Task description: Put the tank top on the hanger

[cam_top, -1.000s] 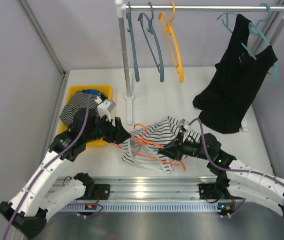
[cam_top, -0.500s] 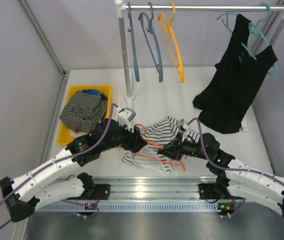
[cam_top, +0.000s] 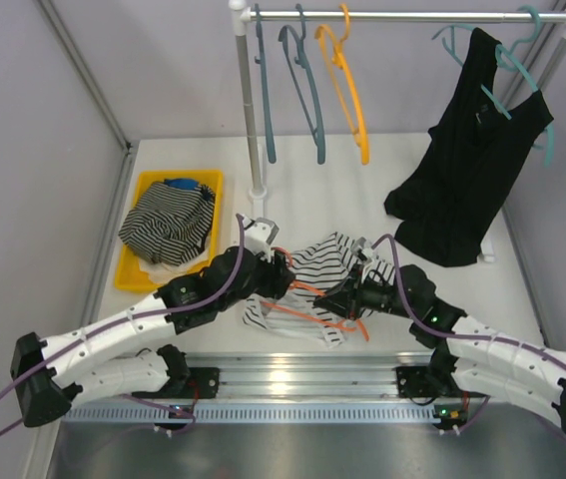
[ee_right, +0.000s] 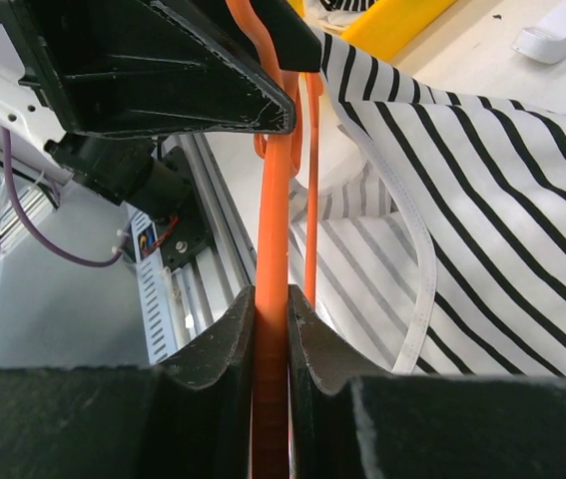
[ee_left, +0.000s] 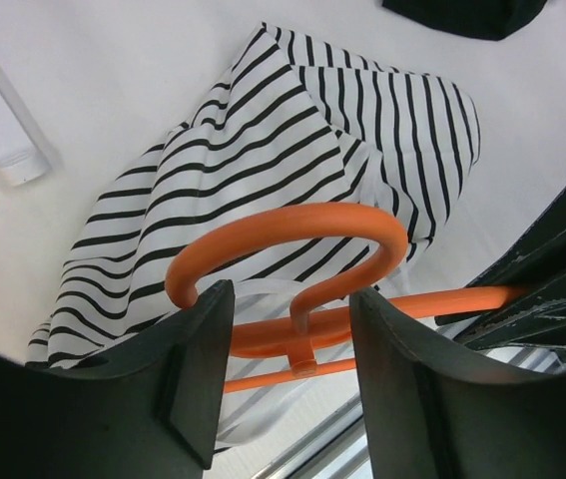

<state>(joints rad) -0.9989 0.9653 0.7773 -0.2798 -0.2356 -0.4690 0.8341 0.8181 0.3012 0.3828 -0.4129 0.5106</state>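
The white black-striped tank top (cam_top: pixel 314 267) lies crumpled on the table between the arms, also in the left wrist view (ee_left: pixel 263 160) and the right wrist view (ee_right: pixel 482 200). The red-orange hanger (cam_top: pixel 302 289) lies over it. My right gripper (cam_top: pixel 350 295) is shut on one arm of the hanger (ee_right: pixel 273 329). My left gripper (cam_top: pixel 281 271) is open, its fingers either side of the hanger's hook (ee_left: pixel 292 235) and neck, not touching. The left gripper's black body shows at the top of the right wrist view (ee_right: pixel 153 70).
A yellow tray (cam_top: pixel 146 190) at the left holds a darker striped garment (cam_top: pixel 163 228). At the back a rail (cam_top: pixel 402 15) carries teal-blue hangers (cam_top: pixel 302 90), a yellow-amber hanger (cam_top: pixel 347 90) and a black top (cam_top: pixel 472 150). The rail's white post (cam_top: pixel 255 150) stands behind the tank top.
My left arm has swung right from the yellow tray to the hanger's hook, its open fingers now around it. The right gripper still holds the hanger in place.
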